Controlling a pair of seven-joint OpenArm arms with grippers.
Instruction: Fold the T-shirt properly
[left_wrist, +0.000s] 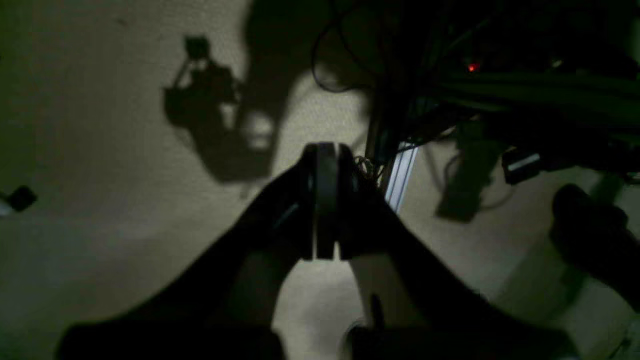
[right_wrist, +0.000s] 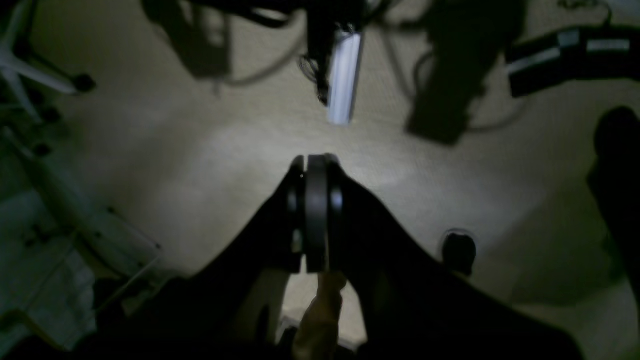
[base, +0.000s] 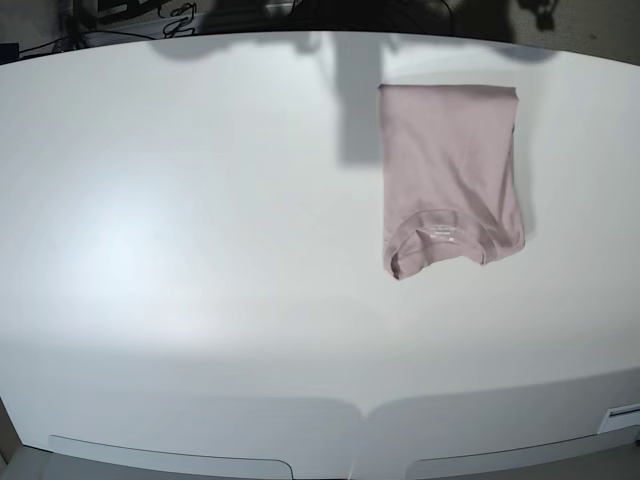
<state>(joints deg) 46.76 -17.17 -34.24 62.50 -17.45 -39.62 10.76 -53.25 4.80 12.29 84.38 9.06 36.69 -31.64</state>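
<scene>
Base view looks steeply down over the table (base: 200, 250); both wrist views face carpeted floor (left_wrist: 100, 240), sharing it.

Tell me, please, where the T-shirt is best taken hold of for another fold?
Probably at the neckline end of the T-shirt, by its two near corners, coming from the table's front edge: it lies as a narrow lengthwise rectangle, so that end can fold over the far end.

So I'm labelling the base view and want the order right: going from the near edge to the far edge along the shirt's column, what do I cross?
Bare white tabletop → ribbed neckline end of the folded dusty-pink cotton T-shirt → its straight folded edge → dark strip beyond the table.
</scene>
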